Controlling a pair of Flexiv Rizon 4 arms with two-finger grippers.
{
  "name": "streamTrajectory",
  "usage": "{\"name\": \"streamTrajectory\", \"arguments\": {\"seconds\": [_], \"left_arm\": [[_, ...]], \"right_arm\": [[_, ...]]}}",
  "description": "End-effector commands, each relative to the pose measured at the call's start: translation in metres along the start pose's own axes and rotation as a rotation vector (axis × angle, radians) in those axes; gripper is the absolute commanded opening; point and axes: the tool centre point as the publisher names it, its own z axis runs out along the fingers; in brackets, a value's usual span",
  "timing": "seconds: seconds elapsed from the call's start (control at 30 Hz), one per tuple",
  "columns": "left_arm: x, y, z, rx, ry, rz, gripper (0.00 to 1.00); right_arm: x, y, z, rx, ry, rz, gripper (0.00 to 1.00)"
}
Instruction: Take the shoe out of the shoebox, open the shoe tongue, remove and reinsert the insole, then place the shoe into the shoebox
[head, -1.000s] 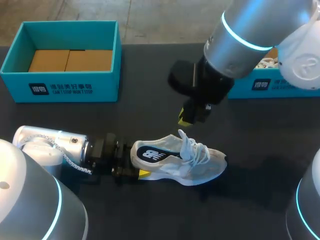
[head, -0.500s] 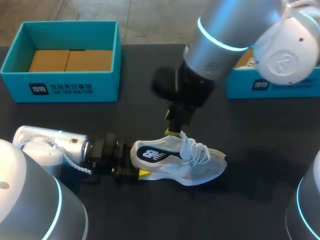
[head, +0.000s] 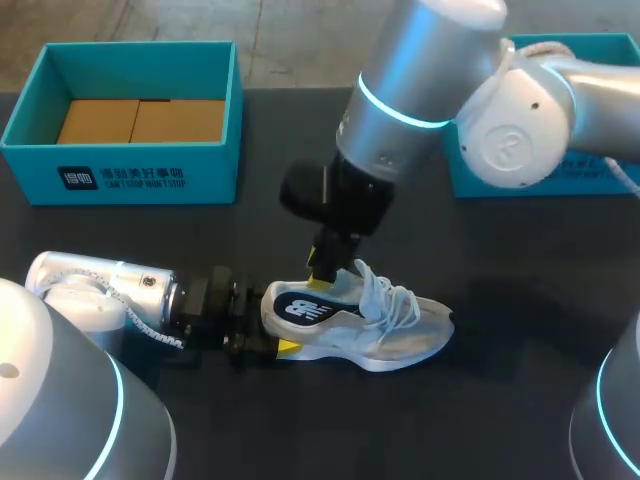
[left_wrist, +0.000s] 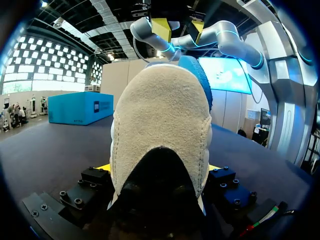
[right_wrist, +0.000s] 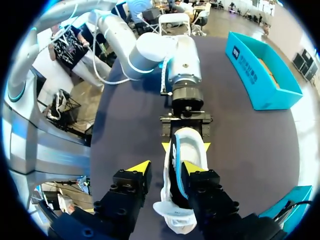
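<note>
The white-and-grey mesh running shoe (head: 355, 325) lies on its sole on the dark desk (head: 520, 400), out of the open teal cardboard shoebox (head: 120, 170), which stands well apart at the far left. The shoe's long axis runs across the desk, heel toward my left arm and toe toward my right side.

The left gripper (head: 268, 338) lies low along that same axis and pinches the heel from both sides. In its own wrist view the heel cup fills the space between the two yellow tips.

The right gripper (head: 322, 275) hangs just above the collar, on the heel side of the laces and tongue. Its fingers are spread across the shoe's width, at right angles to the long axis, and the right wrist view shows the shoe's opening lying between them, closer to one finger than the other.

The tongue sits just ahead of the right gripper, toward the toe, so the right arm is the one placed to lift it, and the move I judge due is a short drop and shift along the shoe.
</note>
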Motion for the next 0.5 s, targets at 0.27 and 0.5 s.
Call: {"name": "streamTrajectory", "arguments": {"seconds": [0.27, 0.5], "left_arm": [[-0.002, 0.003, 0.001, 0.0, -0.003, 0.001, 0.0], [-0.002, 0.003, 0.001, 0.0, -0.003, 0.001, 0.0]], "right_arm": [[-0.005, -0.009, 0.03, -0.029, 0.029, 0.014, 0.37], [-0.012, -0.014, 0.044, -0.034, 0.057, 0.04, 0.34]]}}
